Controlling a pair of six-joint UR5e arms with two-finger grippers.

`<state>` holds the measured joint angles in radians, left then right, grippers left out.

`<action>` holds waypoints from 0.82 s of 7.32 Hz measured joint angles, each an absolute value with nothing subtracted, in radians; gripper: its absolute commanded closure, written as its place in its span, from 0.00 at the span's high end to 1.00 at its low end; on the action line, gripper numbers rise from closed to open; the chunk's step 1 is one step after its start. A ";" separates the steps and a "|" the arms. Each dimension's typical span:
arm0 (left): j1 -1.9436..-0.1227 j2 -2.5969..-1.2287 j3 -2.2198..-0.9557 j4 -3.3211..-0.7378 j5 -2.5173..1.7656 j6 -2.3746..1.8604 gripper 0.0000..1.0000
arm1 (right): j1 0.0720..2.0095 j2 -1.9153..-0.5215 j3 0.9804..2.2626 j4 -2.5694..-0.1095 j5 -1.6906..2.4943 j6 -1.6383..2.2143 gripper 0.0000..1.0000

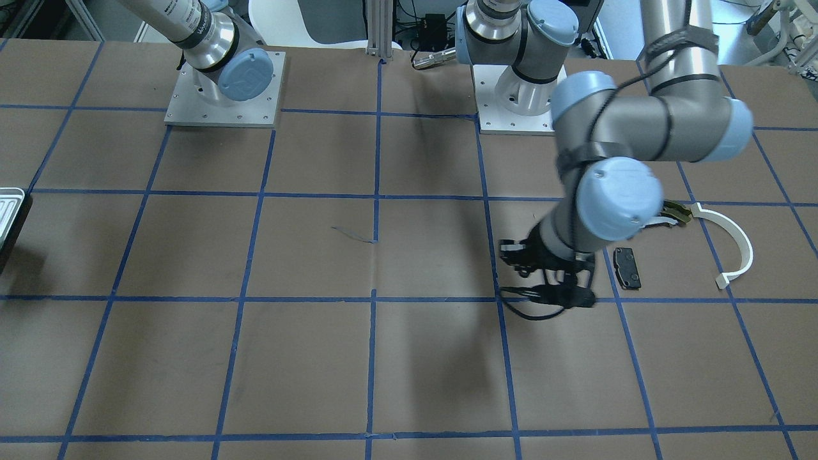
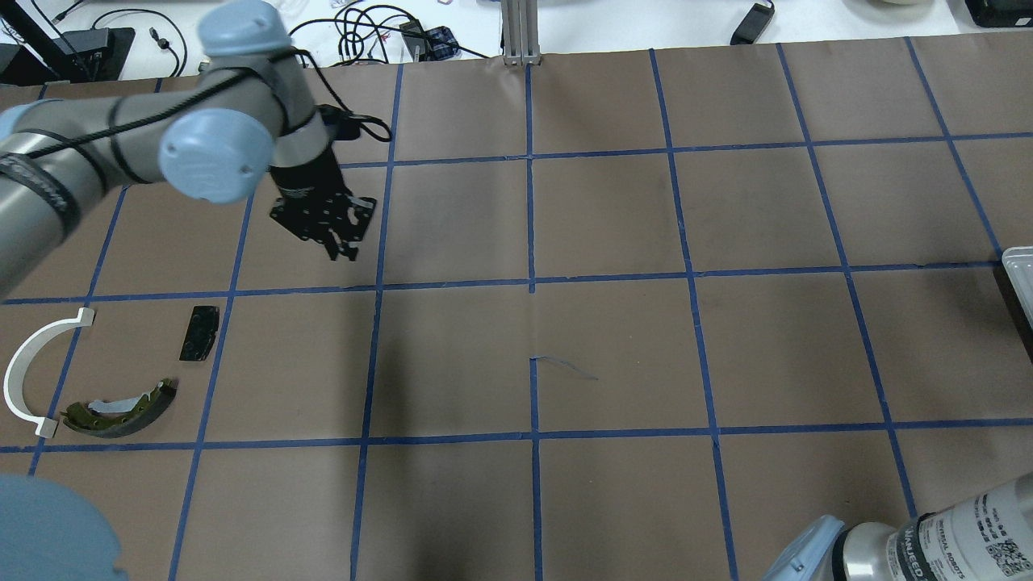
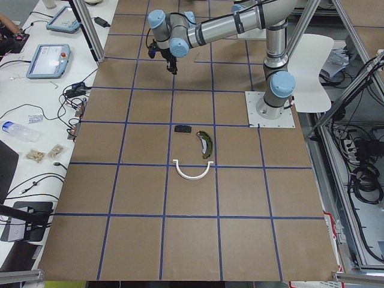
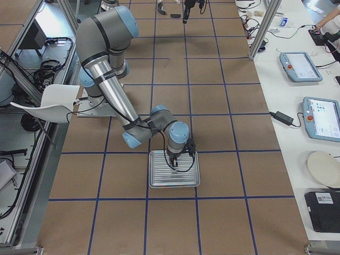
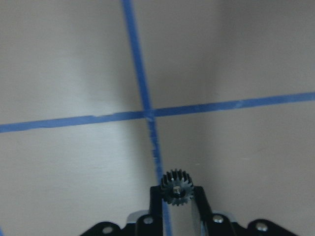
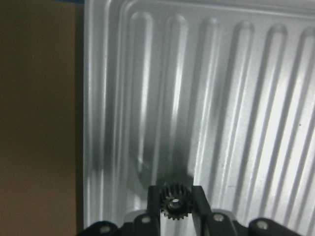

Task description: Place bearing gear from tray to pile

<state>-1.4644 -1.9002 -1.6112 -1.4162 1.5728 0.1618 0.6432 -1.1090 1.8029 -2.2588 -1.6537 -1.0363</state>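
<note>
In the left wrist view, my left gripper [image 5: 177, 191] is shut on a small black toothed bearing gear [image 5: 177, 187] above a crossing of blue tape lines. From overhead this gripper [image 2: 337, 239] hangs up and to the right of the pile: black brake pad [image 2: 199, 332], brass-and-dark brake shoe [image 2: 121, 407] and white plastic arc [image 2: 31, 373]. My right gripper [image 6: 172, 202] is shut on a second black gear [image 6: 172, 199] just above the ribbed silver tray [image 6: 236, 98]. The exterior right view shows that gripper [image 4: 178, 159] over the tray [image 4: 159, 180].
Brown paper with a blue tape grid covers the table. The tray's edge shows at the side of the table [image 2: 1018, 274]. Both arm bases [image 1: 223, 89] stand on metal plates at the robot's side. Tablets and cables lie on a white bench [image 4: 297, 69] beside the table.
</note>
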 measured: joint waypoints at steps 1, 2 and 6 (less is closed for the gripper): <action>-1.355 -1.903 -1.595 -1.430 1.607 0.249 0.00 | 0.657 -1.157 1.806 -2.240 -1.654 -0.990 0.00; -1.266 -1.911 -1.590 -1.428 1.659 0.341 0.00 | 0.700 -1.220 1.811 -2.202 -1.655 -0.909 0.00; -1.002 -1.940 -1.607 -1.416 1.745 0.575 0.00 | 1.097 -1.373 1.821 -1.990 -1.653 -0.445 0.00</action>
